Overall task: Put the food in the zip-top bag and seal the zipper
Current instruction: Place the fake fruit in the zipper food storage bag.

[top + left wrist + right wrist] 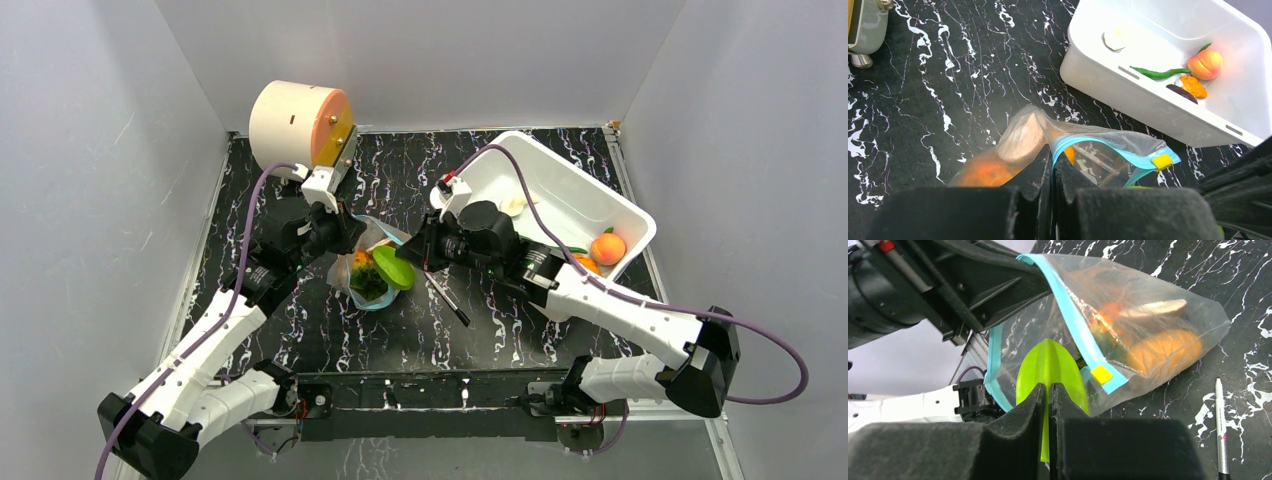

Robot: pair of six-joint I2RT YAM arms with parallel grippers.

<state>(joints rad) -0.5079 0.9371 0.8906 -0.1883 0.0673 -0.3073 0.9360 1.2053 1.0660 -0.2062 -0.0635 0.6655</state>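
- Black foam fingers of the right gripper (1049, 390) are pressed together on a green leaf piece (1048, 365), whose tip sits at the open mouth of the zip-top bag (1158, 305).
- Orange food (1163, 347) lies inside the bag, which hangs above the dark marbled table (400, 170) between the two arms.
- Left gripper (1052, 167) is clamped on the bag's rim at the zipper (1073, 315), holding that edge up; a yellow slider (1101, 374) sits on the strip.
- Just beside the bag lies a silver pen (1220, 425).
- Farther right, a white tub (1128, 95) holds a peach (1205, 64), a green pod (1158, 73), an orange piece (1193, 86) and a dark purple piece (1182, 93).
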